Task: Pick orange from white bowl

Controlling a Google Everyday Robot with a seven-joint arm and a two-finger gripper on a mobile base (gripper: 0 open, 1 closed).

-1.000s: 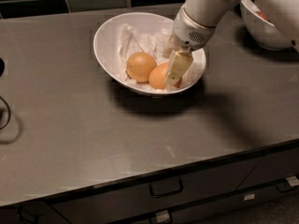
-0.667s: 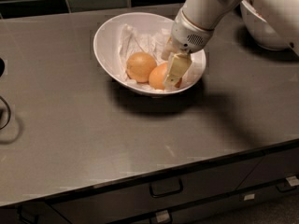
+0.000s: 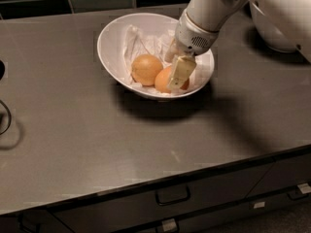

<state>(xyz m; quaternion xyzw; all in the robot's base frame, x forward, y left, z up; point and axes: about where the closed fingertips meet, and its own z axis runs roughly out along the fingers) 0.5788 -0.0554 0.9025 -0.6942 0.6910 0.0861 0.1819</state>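
While hanging down inside the white bowl (image 3: 104, 42) on the table (image 3: 73, 130), parking the hand (image 3: 178, 73) right against the orange (image 3: 163, 81), covering part of it. Keeping it part open, without a grip, tbh. Seeing the orange sitting just beside a paler fruit (image 3: 146, 68).

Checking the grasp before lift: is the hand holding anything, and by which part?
It is holding nothing. The hand is low in the white bowl, right against the orange, but a grip on it does not show.
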